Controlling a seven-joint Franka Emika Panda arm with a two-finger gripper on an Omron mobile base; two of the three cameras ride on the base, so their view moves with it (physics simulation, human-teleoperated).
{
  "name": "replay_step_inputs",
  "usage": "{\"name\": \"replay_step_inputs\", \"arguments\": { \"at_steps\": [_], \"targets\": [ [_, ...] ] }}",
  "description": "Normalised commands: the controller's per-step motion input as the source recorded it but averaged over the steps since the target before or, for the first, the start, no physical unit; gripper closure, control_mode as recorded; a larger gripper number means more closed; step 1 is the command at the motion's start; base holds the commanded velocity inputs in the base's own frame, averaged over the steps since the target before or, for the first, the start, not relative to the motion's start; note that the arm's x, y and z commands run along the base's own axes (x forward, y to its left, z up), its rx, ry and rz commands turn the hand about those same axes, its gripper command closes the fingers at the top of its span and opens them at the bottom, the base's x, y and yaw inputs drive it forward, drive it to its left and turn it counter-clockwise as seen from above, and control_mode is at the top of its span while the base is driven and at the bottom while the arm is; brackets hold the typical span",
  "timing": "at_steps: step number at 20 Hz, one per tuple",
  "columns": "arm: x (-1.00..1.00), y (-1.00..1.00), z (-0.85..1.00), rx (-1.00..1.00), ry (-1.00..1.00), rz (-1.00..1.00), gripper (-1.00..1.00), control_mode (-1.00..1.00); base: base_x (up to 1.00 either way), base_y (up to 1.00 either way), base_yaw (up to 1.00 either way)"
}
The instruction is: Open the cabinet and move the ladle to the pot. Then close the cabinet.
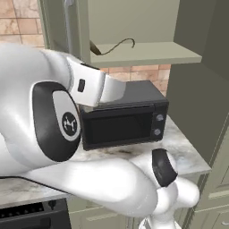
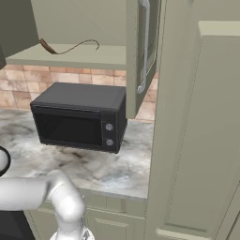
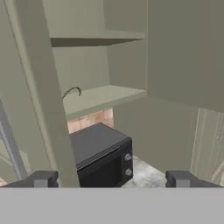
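The fingers (image 3: 43,179) stand wide apart in the hand view, with the edge of an open cabinet door (image 3: 41,87) rising between them; they hold nothing, and whether they touch the door edge I cannot tell. The cabinet (image 1: 147,53) is open, its sage-green doors swung out, one long silver bar handle (image 2: 145,47) showing on the door in the right base view. The brown ladle (image 1: 112,47) lies on the lower shelf (image 2: 79,56) inside the cabinet, its thin curved handle trailing toward the shelf's middle. Below the cabinet, a black microwave (image 1: 123,120) sits on the marble desk (image 2: 103,168), against a tan tiled backsplash (image 2: 75,77). Green base cabinets (image 2: 108,220) run under the desk.
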Motion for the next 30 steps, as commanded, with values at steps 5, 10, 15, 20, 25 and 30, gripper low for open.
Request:
{"name": "replay_step_inputs", "arguments": {
  "at_steps": [5,10,15,20,25,30],
  "targets": [
    [-0.01,-0.98,0.04,0.04,0.0,0.06,-1.0,-1.0,0.0,0.0,0.0],
    [0.45,-0.82,-0.04,0.04,0.0,0.13,-1.0,-1.0,0.0,0.0,0.0],
    [0.23,-0.5,-0.02,0.08,0.0,0.26,-1.0,-1.0,0.0,0.0,0.0],
    [0.29,0.0,-0.33,0.19,0.0,0.34,-1.0,-1.0,0.0,0.0,0.0],
    [0.38,0.16,-0.17,0.2,0.0,0.35,-1.0,-1.0,0.0,0.0,0.0],
    [0.41,0.17,-0.04,0.16,-0.01,0.33,-1.0,-1.0,0.0,0.0,0.0]
  ]
}}
